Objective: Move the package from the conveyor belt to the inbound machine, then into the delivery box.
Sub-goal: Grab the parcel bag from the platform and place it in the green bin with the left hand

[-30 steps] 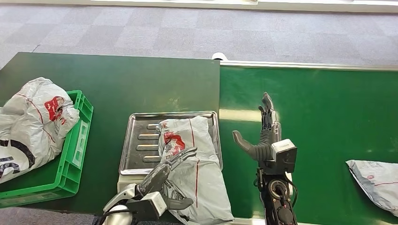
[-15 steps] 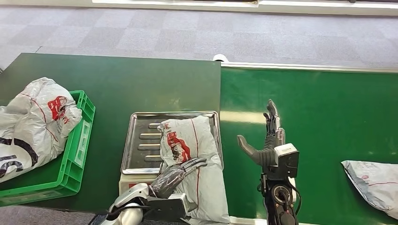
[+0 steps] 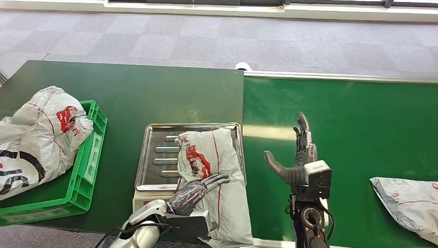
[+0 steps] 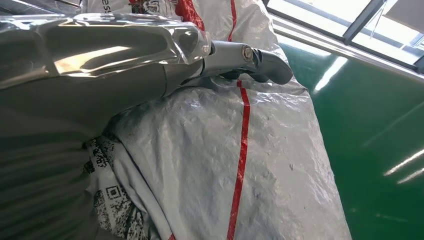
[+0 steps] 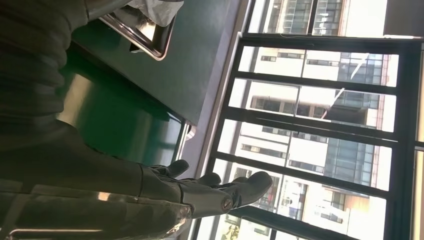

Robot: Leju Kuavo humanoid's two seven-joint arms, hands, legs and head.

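A grey plastic package point(image 3: 214, 165) with red print lies lengthwise on the metal tray point(image 3: 155, 155) of the inbound machine, its near end hanging over the table's front edge. My left hand point(image 3: 199, 188) lies on top of that near end with its fingers point(image 4: 250, 57) stretched out flat across the package point(image 4: 240, 165); its thumb is hidden. My right hand point(image 3: 297, 155) stands upright over the green conveyor belt point(image 3: 356, 119) with fingers point(image 5: 220, 192) straight, thumb spread and nothing in it. The green delivery box point(image 3: 85, 170) sits at the left.
Large grey packages point(image 3: 36, 134) fill the delivery box and bulge over its rim. Another grey package point(image 3: 408, 199) lies on the belt at the far right. Between box and tray is bare dark green tabletop point(image 3: 129, 98).
My left hand has come down onto the package's near end, and its thumb has dropped from sight. The package on the belt has drifted left. My right hand barely moved.
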